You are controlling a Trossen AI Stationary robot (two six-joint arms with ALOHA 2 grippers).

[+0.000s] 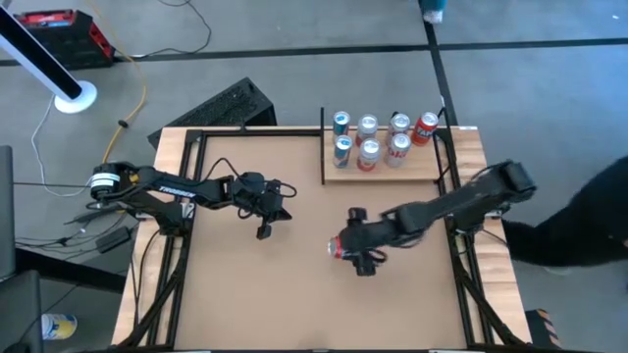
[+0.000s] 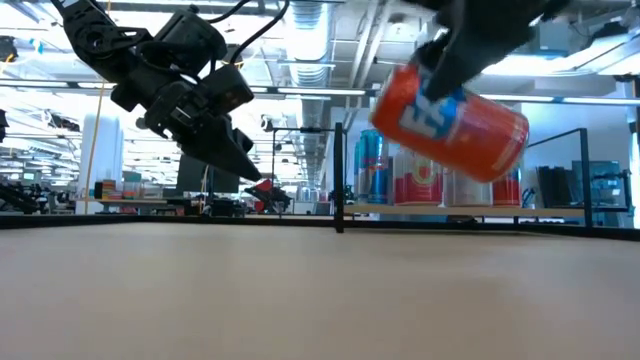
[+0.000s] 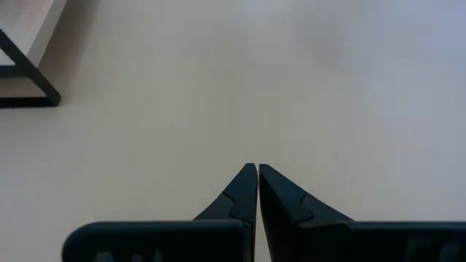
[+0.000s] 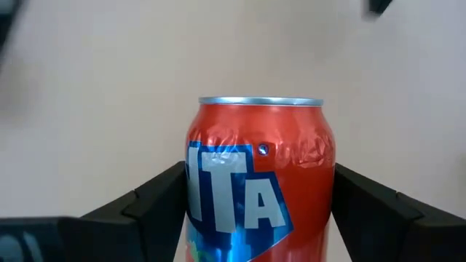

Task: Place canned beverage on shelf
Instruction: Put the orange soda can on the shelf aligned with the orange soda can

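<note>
My right gripper (image 1: 345, 247) is shut on a red can with blue and white lettering (image 4: 258, 185), held above the middle of the brown tabletop; it also shows in the low view (image 2: 450, 118), tilted and clear of the table. The pale wood shelf (image 1: 339, 175) with black posts stands at the table's far right and carries several cans. My left gripper (image 1: 265, 230) hovers shut and empty over the table's left half. My right gripper pinches the red can's side wall (image 4: 191, 191) between its two fingers (image 4: 156, 196), one on each side of the can's body. The can is lifted clear of the table and lies tilted, one end (image 1: 335, 247) toward the table's left.
Several upright cans, blue, silver and red (image 1: 368, 142), stand in two rows on the shelf. A black post (image 1: 323, 147) marks the shelf's left edge. A black frame (image 1: 186, 157) rims the tabletop. A person's dark trouser leg shows at the right.
</note>
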